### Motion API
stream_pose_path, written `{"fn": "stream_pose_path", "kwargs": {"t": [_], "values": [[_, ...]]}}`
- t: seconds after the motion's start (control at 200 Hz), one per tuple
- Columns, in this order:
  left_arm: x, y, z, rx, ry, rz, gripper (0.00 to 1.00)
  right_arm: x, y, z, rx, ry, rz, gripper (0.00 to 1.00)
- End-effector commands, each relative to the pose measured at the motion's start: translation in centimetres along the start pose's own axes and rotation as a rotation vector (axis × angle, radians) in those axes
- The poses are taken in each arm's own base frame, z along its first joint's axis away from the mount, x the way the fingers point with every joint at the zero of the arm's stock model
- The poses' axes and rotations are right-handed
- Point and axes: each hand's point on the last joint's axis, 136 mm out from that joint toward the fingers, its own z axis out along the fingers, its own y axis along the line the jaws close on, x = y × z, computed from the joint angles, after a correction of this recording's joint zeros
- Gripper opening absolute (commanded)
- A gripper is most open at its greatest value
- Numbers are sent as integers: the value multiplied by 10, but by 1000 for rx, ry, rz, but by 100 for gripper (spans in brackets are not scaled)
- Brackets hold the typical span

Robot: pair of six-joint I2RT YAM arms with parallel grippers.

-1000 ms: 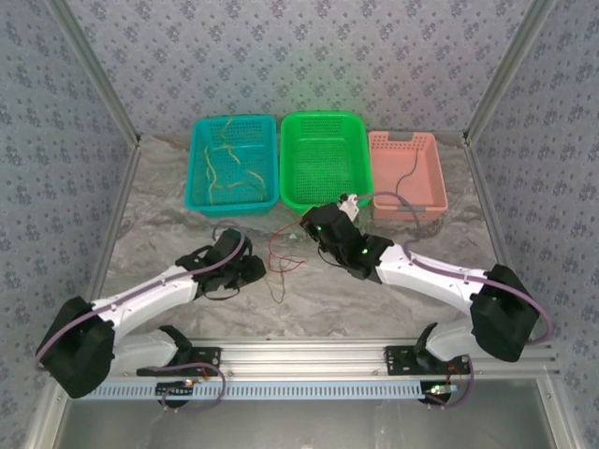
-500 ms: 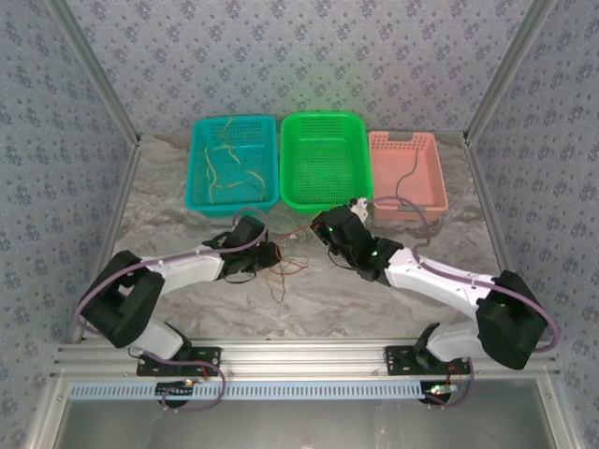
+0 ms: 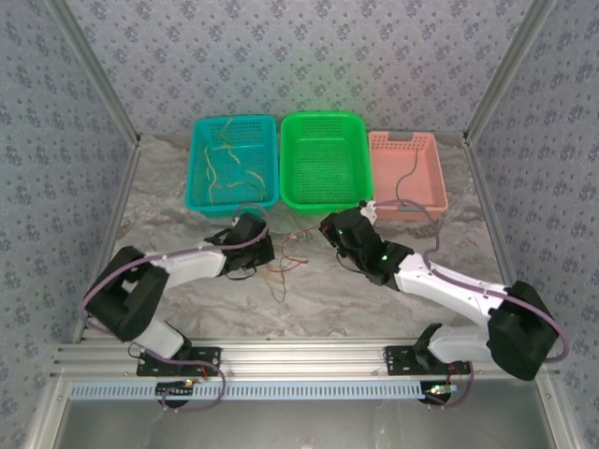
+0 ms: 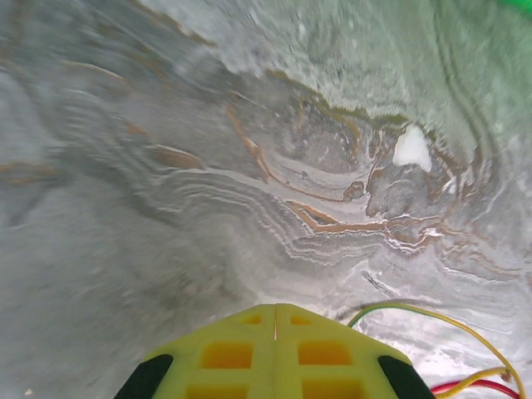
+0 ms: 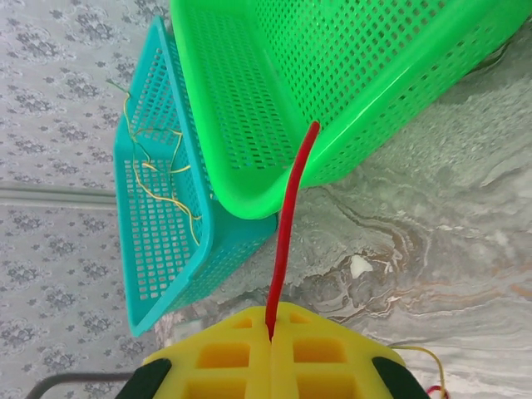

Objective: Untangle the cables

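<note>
Your right gripper (image 5: 272,314) pinches a red cable (image 5: 288,220); your left gripper (image 4: 275,310) is closed (a yellow cable (image 4: 434,315) runs just beside it).

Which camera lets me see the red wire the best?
The right wrist camera: the red wire looks big there, pinched between the right gripper's shut yellow fingers. From the top camera it is a faint thread on the table. The left wrist camera catches a short red bit in its bottom corner.
</note>
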Motion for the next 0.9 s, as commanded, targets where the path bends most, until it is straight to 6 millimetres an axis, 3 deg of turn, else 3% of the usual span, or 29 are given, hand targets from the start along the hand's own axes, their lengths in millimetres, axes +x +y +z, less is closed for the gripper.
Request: {"fn": "stream_pose_path", "kwargs": {"t": [0.0,0.23,0.435,0.625,0.824,0.894], "values": [[-17,24,-29,-34,-93,-106,0,-27,-12,-23,23,-95,-58,0],[-29,58,-61,36,-128,-355,0,-67,-37,-61,-4,-225,-91,0],[-32,73,-72,95,-146,-531,0,-84,-36,-78,-7,-286,-145,0],[-33,80,-76,149,-151,-645,0,-87,-7,-80,-53,-288,-262,0],[-34,68,-75,206,-116,-661,0,-71,51,-78,-120,-223,-477,0],[-32,68,-75,189,-103,-637,29,-69,75,-82,-151,-210,-540,0]]}}
